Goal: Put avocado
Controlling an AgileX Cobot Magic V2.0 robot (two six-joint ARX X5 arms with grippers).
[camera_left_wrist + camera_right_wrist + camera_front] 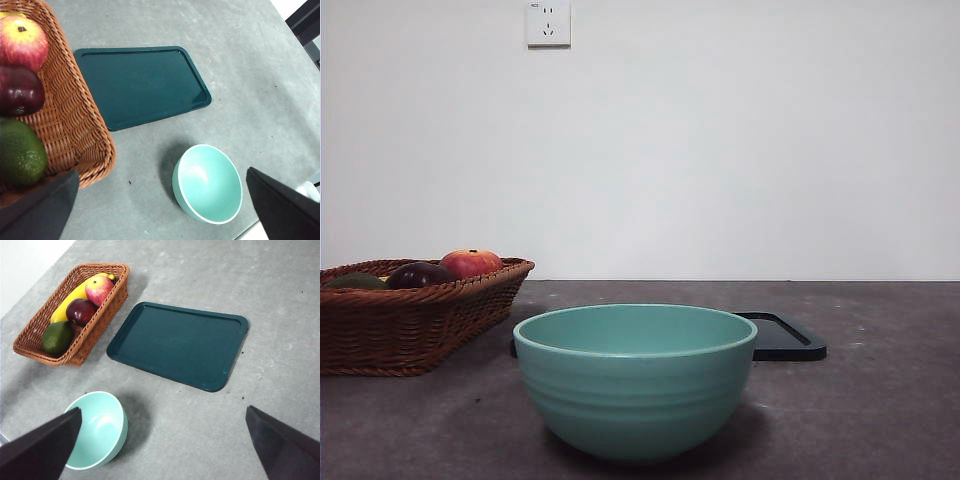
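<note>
Grey table before you: the avocado (57, 337) lies in the basket (100, 320) at its near end, long axis along the basket's length. No readable writing. Both grippers, left (160, 210) and right (160, 450), hover wide, holding nothing.

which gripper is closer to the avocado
Left. The left gripper hangs open well above the table, still clear of the avocado in the basket; the right gripper, also open, hangs farther off.
</note>
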